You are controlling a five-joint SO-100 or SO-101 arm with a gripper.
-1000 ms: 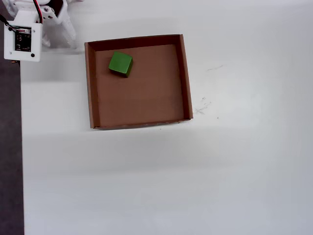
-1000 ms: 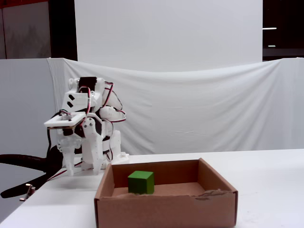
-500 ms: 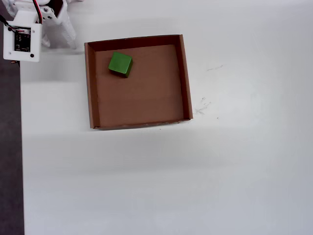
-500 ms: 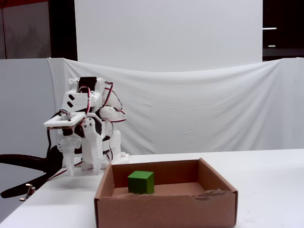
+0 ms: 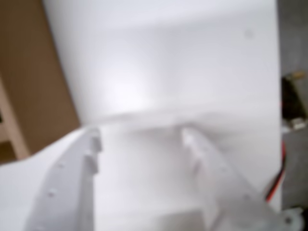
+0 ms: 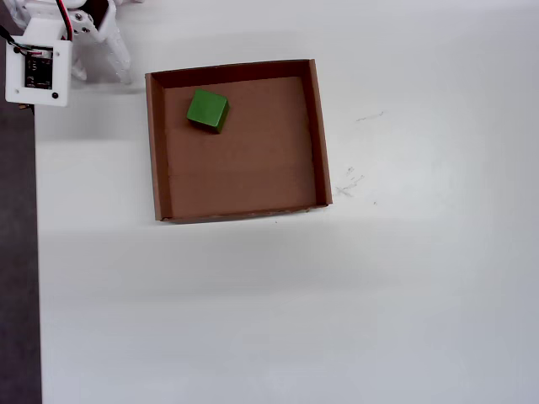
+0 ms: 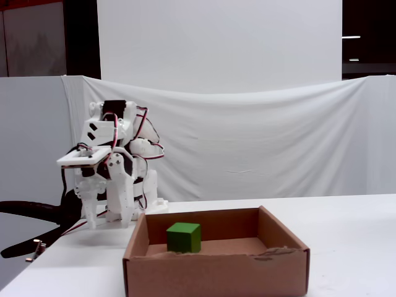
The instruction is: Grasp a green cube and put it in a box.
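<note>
The green cube [image 6: 207, 110] sits on the floor of the box [image 6: 320, 135], in the corner nearest the arm — in the overhead view that is the upper left part of the tray, close to the top wall and a little apart from the left wall. Its edges are turned slightly against the walls. In the fixed view the cube [image 7: 184, 237] stands flat behind the front wall of the box [image 7: 216, 274], left of the middle.

The arm [image 7: 109, 170] is folded up at the back left corner of the white surface [image 6: 337, 295], well apart from the cube, and only its white housing shows at the top left of the overhead view.

The claw [image 5: 139, 137] points down at bare white surface in the wrist view, its two white fingers [image 5: 72, 178] spread with a clear gap between them — nothing is held. That view is blurred; a brown edge of the box [image 5: 29, 86] shows at its left side, beside the fingers, and a red wire [image 5: 276, 178] runs along its right edge.
</note>
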